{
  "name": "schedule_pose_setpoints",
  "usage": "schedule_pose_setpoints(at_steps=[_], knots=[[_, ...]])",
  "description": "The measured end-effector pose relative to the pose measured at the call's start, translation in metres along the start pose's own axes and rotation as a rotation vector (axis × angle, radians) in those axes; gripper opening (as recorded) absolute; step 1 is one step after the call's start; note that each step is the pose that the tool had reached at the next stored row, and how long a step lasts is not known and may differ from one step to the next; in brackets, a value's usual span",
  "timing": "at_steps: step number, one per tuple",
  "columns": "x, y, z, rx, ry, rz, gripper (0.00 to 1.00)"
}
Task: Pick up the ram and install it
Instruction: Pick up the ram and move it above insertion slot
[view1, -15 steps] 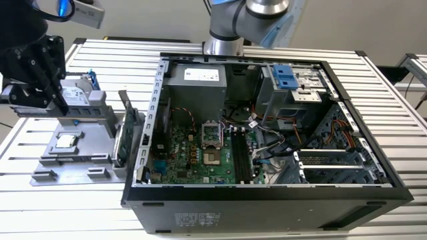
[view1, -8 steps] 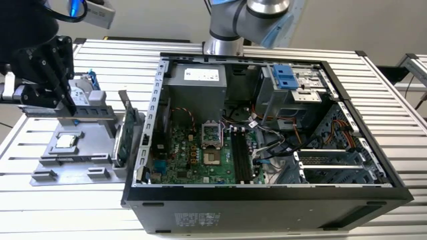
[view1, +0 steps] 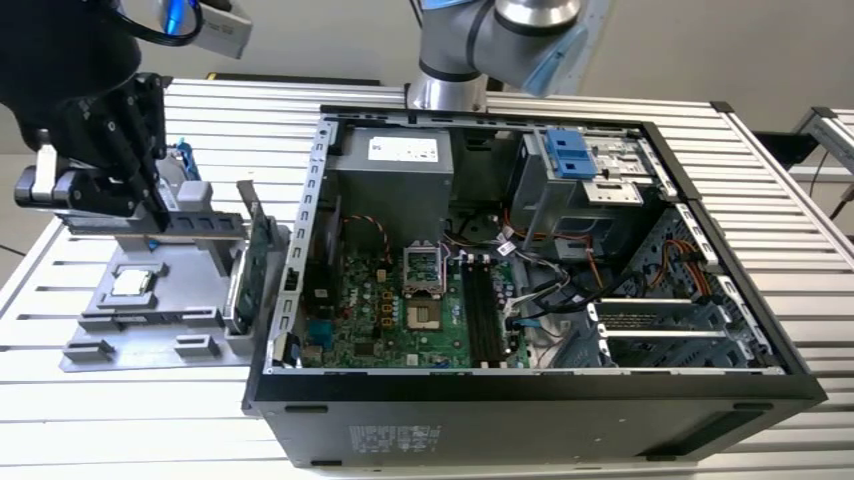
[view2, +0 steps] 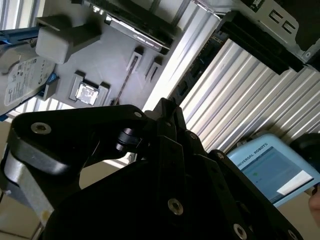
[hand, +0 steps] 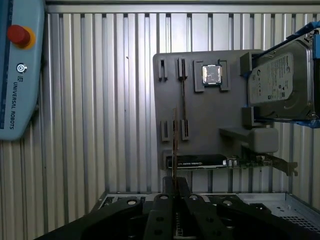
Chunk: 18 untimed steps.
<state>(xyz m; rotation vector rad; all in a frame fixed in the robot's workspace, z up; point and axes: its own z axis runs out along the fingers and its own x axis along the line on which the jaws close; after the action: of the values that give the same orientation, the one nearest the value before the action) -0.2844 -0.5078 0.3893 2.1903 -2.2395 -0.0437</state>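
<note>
RAM (hand: 174, 145): thin stiff board, prob. light, fragile; edge-on, pinched in closed gripper (hand: 174, 196) over tray (hand: 210, 115). Hold by long edges, avoid contacts/chips.

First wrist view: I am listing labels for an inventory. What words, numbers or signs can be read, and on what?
No line can be quoted.
teach pendant: a maker's name along its face; a brand, so left unquoted.
hard drive: white label, print too small to read.
processor chip: markings too small to read.
expansion card: white lettering too small to read.
</note>
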Motion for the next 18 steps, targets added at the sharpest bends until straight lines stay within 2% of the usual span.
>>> schedule_pose_setpoints(at_steps=[18], knots=[[-0.0006, -0.0251, -0.0006, 0.0001, -0.0001, 0.0, 0.0]])
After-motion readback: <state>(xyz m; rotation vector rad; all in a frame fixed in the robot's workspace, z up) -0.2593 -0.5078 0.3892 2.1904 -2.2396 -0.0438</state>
